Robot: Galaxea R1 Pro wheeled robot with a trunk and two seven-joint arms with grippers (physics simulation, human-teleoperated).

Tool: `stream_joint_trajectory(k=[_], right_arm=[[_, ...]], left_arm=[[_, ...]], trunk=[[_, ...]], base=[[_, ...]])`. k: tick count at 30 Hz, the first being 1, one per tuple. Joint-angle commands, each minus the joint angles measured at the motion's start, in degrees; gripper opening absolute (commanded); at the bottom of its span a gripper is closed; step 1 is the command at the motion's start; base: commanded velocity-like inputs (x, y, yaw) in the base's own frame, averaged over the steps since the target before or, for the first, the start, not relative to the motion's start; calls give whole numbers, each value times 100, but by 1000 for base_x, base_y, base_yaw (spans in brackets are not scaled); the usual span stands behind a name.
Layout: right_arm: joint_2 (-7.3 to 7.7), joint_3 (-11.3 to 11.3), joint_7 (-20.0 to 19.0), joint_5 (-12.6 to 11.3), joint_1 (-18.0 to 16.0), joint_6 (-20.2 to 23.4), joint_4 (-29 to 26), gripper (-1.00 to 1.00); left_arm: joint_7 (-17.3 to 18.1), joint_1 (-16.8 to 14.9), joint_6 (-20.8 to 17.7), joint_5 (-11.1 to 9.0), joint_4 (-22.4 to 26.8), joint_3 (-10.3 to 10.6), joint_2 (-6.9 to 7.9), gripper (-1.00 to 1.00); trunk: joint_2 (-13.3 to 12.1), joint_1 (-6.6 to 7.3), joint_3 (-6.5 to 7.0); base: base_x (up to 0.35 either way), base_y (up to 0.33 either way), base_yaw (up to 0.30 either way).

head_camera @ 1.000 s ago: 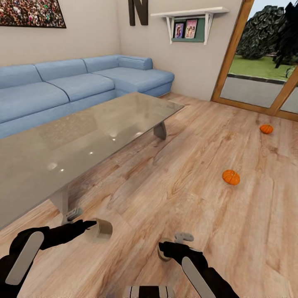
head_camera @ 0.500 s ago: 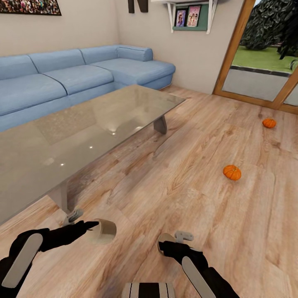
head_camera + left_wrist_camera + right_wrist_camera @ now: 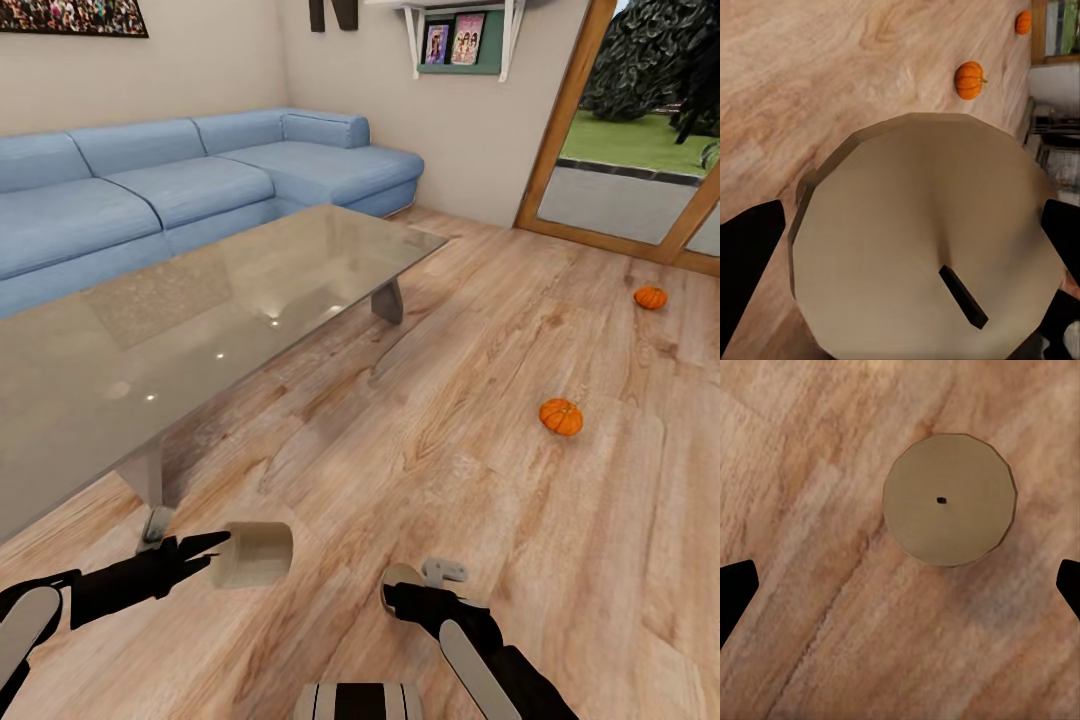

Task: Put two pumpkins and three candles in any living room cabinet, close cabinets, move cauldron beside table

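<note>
The left claw (image 3: 215, 553) holds a short, stubby tan wax candle (image 3: 252, 553) by its round side, its dark fingers on either flank in the left wrist view (image 3: 916, 240). Judged by look, the candle is light, stiff and smooth, perhaps slippery, so opposite sides of the cylinder seem the best place to hold.

The right claw (image 3: 400, 597) hangs spread wide over a second tan candle (image 3: 949, 499) standing on the wooden floor (image 3: 480, 520), its fingertips well apart from it.

Two candles show. Two small ribbed orange pumpkins lie on the floor: the nearer (image 3: 561, 416) and the farther (image 3: 650, 297) by the glass door. Both look firm and light.

The glass-topped coffee table (image 3: 180, 340) stands just beside the left arm.
</note>
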State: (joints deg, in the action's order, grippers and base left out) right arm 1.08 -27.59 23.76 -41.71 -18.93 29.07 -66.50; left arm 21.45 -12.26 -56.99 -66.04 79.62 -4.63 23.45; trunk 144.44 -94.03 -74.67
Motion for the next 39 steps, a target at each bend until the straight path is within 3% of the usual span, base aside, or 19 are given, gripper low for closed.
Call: stream_joint_trajectory(k=[1, 11, 32, 39], right_arm=[[6, -19, 58, -57, -5, 2, -4, 100], [0, -11, 64, -49, -5, 2, 22, 100], [1, 9, 38, -69, -5, -177, 40, 100], [-2, -8, 15, -54, -5, -399, 257, 100]], left_arm=[[129, 8, -23, 39, -3, -9, 3, -100], [978, 39, -19, 74, -41, 13, 272, -100], [1047, 91, -14, 69, -34, 23, 277, -100], [1054, 92, -14, 58, -34, 23, 281, -100]], trunk=[[2, 1, -4], [2, 1, -4], [2, 1, -4], [11, -17, -159]], base=[[0, 0, 0], [36, 4, 0], [46, 0, 0], [0, 0, 0]])
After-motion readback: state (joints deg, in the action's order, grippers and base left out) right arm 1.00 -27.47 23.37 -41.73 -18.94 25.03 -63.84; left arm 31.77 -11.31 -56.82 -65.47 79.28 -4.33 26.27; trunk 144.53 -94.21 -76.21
